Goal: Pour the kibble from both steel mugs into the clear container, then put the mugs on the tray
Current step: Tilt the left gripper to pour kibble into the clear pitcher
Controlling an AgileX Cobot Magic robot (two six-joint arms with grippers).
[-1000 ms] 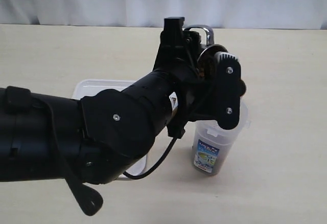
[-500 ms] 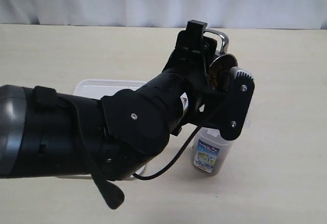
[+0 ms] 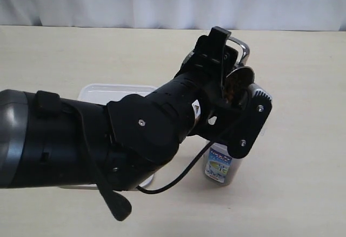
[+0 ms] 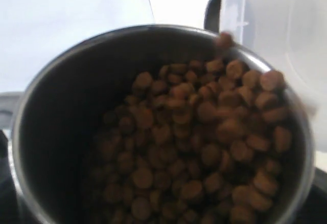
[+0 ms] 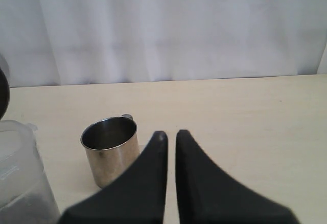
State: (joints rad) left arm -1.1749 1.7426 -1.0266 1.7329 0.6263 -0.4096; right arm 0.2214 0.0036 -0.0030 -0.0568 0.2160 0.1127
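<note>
The left arm is stretched across from the left with its wrist rolled. A steel mug (image 3: 244,74) is grasped in the left end effector (image 3: 233,80) and tipped above the clear container (image 3: 219,164), which stands on the desk (image 3: 303,156) near the tray (image 3: 108,92). Kibble (image 4: 204,132) is heaped at the lowered lip. The right end effector (image 5: 170,137) is clenched on nothing, near the upright second steel mug (image 5: 110,152).

Two steel mugs (image 4: 61,111) (image 5: 110,150), one clear container (image 3: 219,164), one tray (image 3: 108,91).
</note>
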